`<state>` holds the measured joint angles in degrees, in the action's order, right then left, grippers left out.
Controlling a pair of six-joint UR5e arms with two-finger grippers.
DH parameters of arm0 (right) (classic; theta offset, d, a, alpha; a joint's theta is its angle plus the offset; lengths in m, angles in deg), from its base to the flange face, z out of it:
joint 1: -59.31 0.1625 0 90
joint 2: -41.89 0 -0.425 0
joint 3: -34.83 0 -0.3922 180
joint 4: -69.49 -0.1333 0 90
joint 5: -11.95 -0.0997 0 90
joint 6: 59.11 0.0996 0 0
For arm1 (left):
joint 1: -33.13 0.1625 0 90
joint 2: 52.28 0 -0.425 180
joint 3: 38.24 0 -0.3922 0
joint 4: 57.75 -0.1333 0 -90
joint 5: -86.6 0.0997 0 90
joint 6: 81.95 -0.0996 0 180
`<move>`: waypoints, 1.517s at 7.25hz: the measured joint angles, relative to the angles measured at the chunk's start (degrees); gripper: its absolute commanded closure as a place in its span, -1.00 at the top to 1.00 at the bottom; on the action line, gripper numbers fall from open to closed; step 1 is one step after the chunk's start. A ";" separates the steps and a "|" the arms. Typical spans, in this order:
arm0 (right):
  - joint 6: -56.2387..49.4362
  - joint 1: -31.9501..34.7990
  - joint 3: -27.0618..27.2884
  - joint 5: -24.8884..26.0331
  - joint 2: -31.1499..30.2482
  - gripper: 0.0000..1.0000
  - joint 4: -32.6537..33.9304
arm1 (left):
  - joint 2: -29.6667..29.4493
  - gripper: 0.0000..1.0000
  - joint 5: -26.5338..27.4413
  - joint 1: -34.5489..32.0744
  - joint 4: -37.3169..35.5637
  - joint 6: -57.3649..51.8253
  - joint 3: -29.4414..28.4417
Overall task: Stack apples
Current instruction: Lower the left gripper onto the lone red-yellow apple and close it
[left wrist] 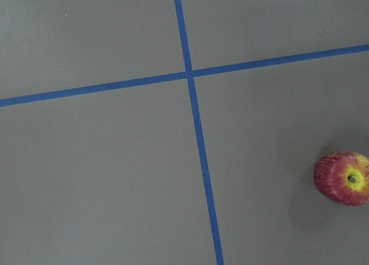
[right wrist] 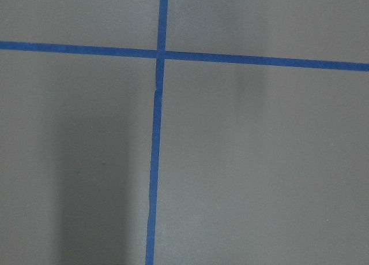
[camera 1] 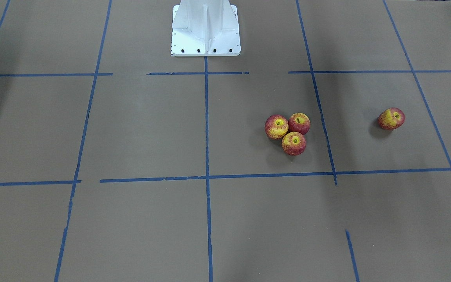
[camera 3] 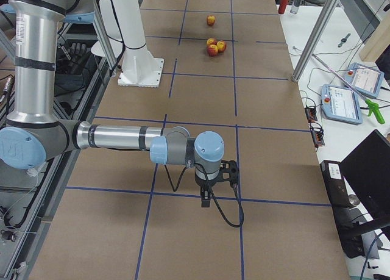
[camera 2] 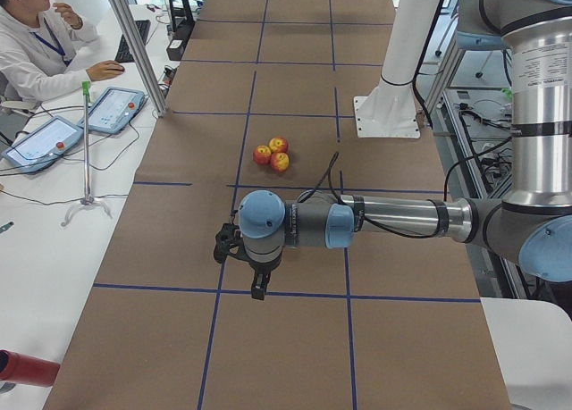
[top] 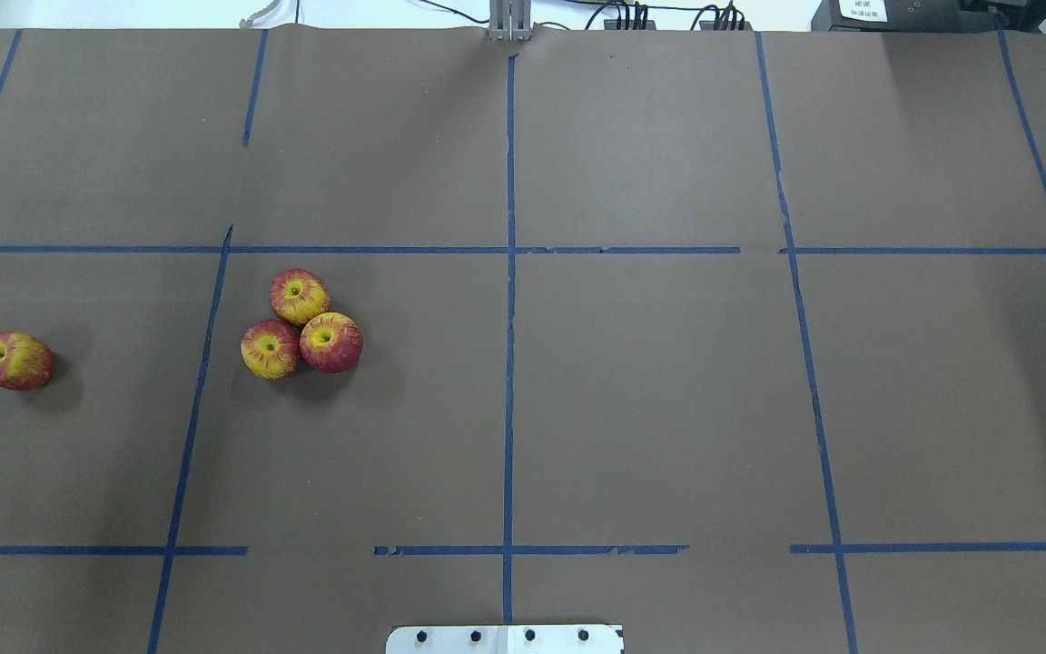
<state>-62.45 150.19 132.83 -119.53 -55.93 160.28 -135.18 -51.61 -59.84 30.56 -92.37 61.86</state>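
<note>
This is a robotics lab. A long bench (top: 668, 409) is covered in brown paper and gridded with blue tape (top: 509, 363), a white robot pedestal (camera 1: 206, 27) is bolted to it, and a silver-and-blue industrial arm (camera 2: 393, 218) reaches over it. Alongside, an operator (camera 2: 36, 44) sits at a white desk with teach pendants (camera 2: 112, 109) and cabling.

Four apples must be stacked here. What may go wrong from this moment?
The lone apple lies tilted, stem end sideways, so it may roll when gripped. The three touching apples form only a small base; a round apple set on top may slip off, and a nudge may scatter them.
</note>
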 measured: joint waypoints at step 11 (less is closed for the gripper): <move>0.00 0.00 0.00 0.00 0.00 1.00 0.00 | 0.22 1.00 3.10 24.00 23.87 42.88 -0.45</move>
<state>-62.45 150.19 132.83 -119.53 -55.93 160.28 -134.96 -48.51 -35.85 54.43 -49.50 61.42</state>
